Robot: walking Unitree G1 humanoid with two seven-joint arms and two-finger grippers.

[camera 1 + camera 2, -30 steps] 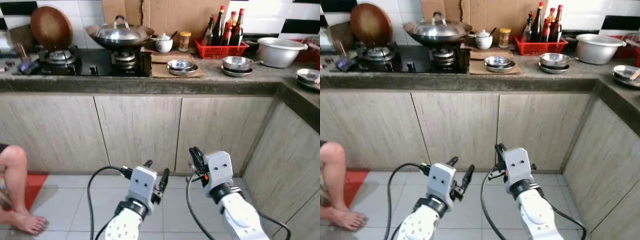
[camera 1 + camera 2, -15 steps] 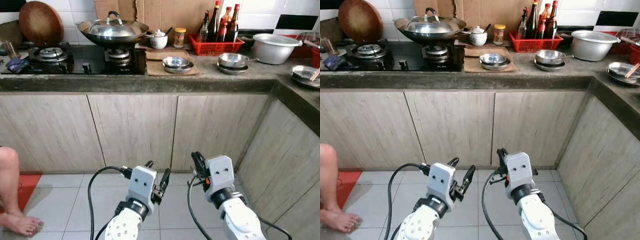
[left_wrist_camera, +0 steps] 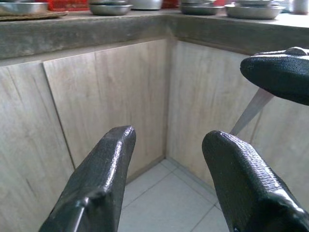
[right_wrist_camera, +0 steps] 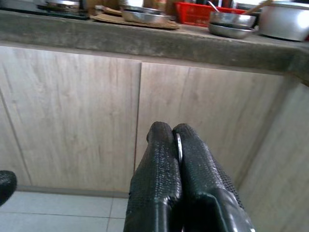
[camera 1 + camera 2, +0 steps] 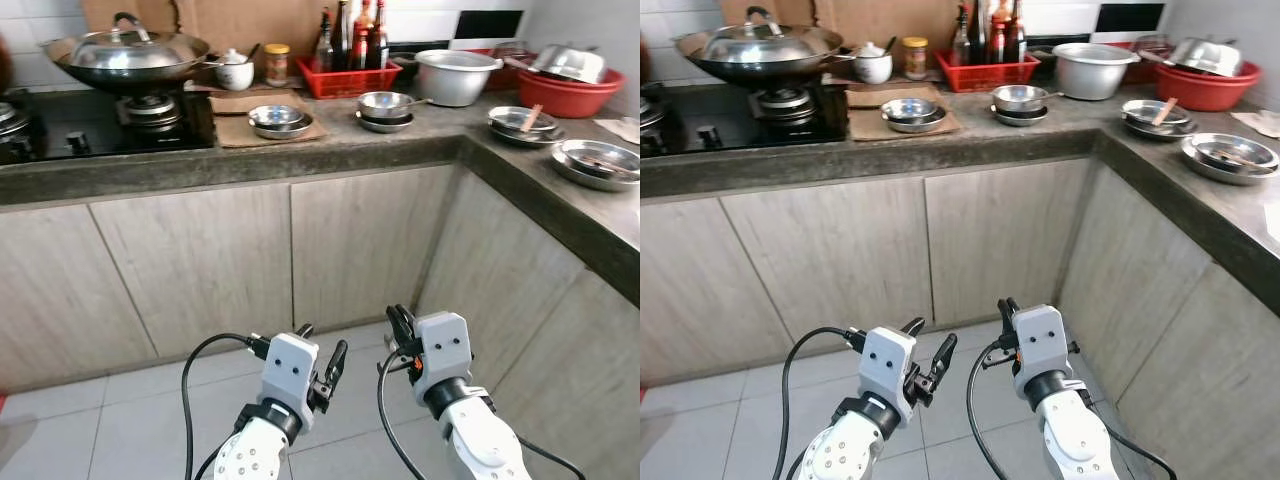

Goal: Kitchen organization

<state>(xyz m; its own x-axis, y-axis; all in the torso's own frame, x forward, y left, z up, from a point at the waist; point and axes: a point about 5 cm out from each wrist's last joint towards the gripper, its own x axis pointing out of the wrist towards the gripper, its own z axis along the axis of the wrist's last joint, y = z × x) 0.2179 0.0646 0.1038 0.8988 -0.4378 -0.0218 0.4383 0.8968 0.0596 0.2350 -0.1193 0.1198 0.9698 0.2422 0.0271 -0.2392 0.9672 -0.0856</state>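
Note:
A grey L-shaped counter runs across the back and down the right side, above pale wood cabinet doors. On it stand a lidded wok on a black stove, stacked steel bowls, another steel bowl, a red basket of bottles, a big metal pot and steel plates. Both grippers hang low over the tiled floor, well below the counter. My left gripper is open and holds nothing. My right gripper is shut, its fingers pressed together.
A red basin with a steel bowl in it sits at the far right corner. More steel plates lie beside it. The counter's right leg juts forward close to my right arm. Grey floor tiles lie open to the left.
The camera has swung to the right: more of the right leg of the counter has come into view, while the person's leg and the red mat have left. Both grippers keep their pose.

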